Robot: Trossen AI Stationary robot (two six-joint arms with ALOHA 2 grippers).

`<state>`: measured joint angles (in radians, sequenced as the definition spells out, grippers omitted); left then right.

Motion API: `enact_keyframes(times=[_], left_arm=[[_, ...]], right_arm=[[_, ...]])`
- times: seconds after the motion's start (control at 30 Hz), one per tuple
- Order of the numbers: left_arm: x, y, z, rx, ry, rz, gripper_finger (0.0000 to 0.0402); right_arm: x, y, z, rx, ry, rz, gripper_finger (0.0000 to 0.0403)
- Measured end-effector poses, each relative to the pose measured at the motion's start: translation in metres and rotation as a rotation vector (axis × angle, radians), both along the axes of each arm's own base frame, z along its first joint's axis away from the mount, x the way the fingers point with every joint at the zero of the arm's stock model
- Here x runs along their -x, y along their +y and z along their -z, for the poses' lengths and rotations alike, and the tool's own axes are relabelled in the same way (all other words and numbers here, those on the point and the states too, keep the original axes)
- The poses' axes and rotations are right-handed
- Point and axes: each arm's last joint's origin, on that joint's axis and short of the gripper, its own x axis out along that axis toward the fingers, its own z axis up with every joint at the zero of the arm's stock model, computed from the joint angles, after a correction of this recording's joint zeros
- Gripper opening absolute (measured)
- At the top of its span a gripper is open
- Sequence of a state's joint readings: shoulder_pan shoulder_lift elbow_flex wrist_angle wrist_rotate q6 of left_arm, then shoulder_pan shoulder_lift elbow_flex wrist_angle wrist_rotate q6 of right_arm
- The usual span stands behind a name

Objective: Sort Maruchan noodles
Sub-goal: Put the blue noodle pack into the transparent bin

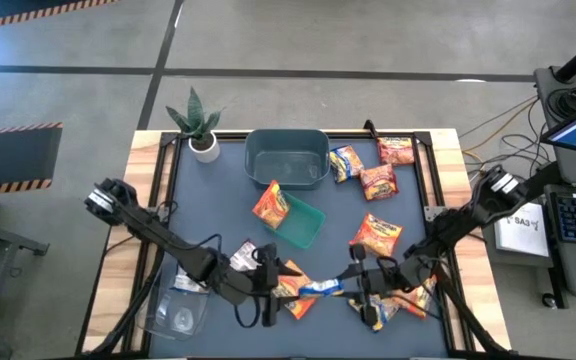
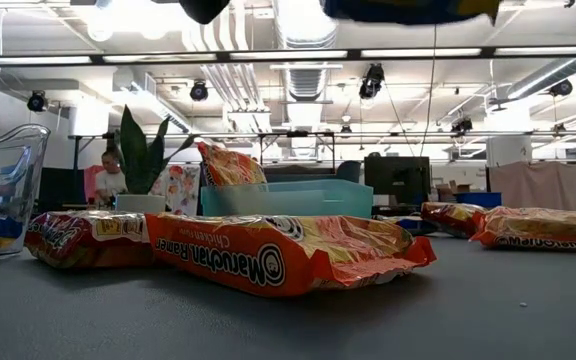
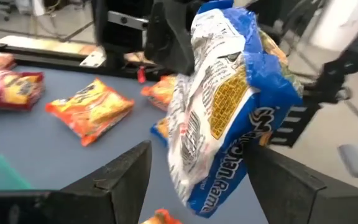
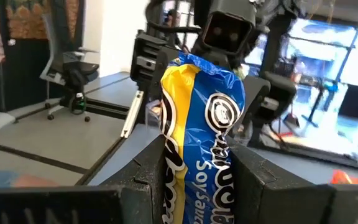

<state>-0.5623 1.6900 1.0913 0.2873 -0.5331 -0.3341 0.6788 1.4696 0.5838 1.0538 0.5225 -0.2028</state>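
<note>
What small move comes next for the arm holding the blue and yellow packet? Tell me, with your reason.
Probably the right gripper should hold the blue and yellow packet between the left fingers until they close on it, then let go. The right fingers pinch the packet, while the left fingers stand open on either side of it, so the handover is not yet complete and the packet hangs above the table.

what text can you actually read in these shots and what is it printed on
"Maruchan Ramen" and "Chicken": on the orange packet lying nearest in the low view.
"Soy Sauce", partly cut off: on the blue-yellow packet in the right gripper.
"...chan Ramen", partly hidden: on the same blue-yellow packet in the left wrist view.
"SA3": on the white box right of the table.
Print on the other packets is too small or blurred to read.
</note>
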Motion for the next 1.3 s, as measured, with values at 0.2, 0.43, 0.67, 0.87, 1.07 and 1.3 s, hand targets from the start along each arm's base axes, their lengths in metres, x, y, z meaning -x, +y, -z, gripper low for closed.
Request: enact_keyframes(times=[0.2, 0.43, 0.67, 0.87, 1.07, 1.3], left_arm=[[0.002, -0.007, 0.000, 0.012, -0.005, 0.106, 0.0240], [0.003, -0.008, -0.001, 0.043, -0.004, 0.106, 0.0240], [-0.001, -0.009, -0.001, 0.045, -0.027, 0.070, 0.0240], [-0.005, -0.010, 0.003, 0.025, -0.061, -0.013, 0.0233], [-0.005, -0.010, 0.005, 0.030, -0.060, -0.040, 0.0164], [-0.005, -0.009, 0.004, 0.074, -0.071, -0.102, 0.0097]], right_arm=[[-0.007, 0.000, -0.001, 0.051, -0.005, 0.032, 0.0111], [-0.011, -0.004, 0.000, 0.036, -0.002, -0.015, 0.0111], [-0.013, -0.007, -0.001, 0.054, -0.004, -0.001, 0.0111], [-0.015, -0.009, -0.002, 0.076, -0.010, 0.019, 0.0114], [-0.017, -0.012, -0.003, 0.044, -0.014, 0.025, 0.0151], [-0.018, -0.013, -0.003, 0.044, -0.013, 0.031, 0.0183]])
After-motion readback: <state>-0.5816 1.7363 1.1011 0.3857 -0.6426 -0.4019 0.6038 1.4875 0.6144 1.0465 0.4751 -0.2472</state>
